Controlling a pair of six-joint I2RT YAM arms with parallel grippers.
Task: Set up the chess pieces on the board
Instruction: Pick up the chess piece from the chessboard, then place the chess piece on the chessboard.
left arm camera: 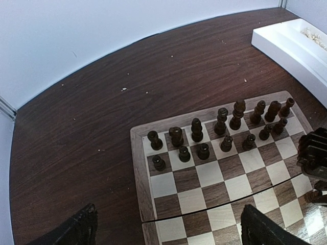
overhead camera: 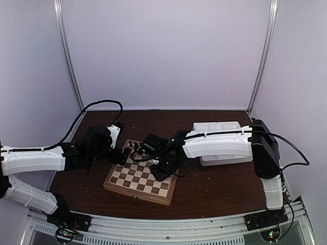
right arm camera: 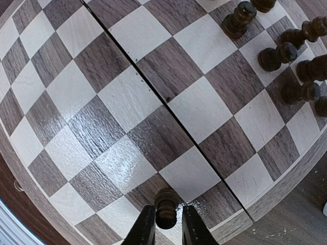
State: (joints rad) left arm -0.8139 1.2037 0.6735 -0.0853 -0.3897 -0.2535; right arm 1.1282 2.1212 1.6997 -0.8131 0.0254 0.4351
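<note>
The board [overhead camera: 140, 178] lies in the middle of the table. Several dark chess pieces [left arm camera: 225, 127] stand in two rows along its far edge [overhead camera: 134, 148]; some show at the top right of the right wrist view [right arm camera: 286, 56]. My right gripper [right arm camera: 166, 224] is low over the middle of the board's [right arm camera: 127, 97] right side, its fingers [right arm camera: 145, 227] closed in round a dark chess piece [right arm camera: 166, 206] standing on a square there. My left gripper [left arm camera: 168, 232] hovers wide open above the board's [left arm camera: 219, 173] left side, holding nothing.
A white compartment tray [overhead camera: 219, 127] sits at the back right, behind the right arm, and shows at the top right of the left wrist view [left arm camera: 291, 46]. Dark brown tabletop [left arm camera: 92, 127] surrounds the board. White walls close in the back and sides.
</note>
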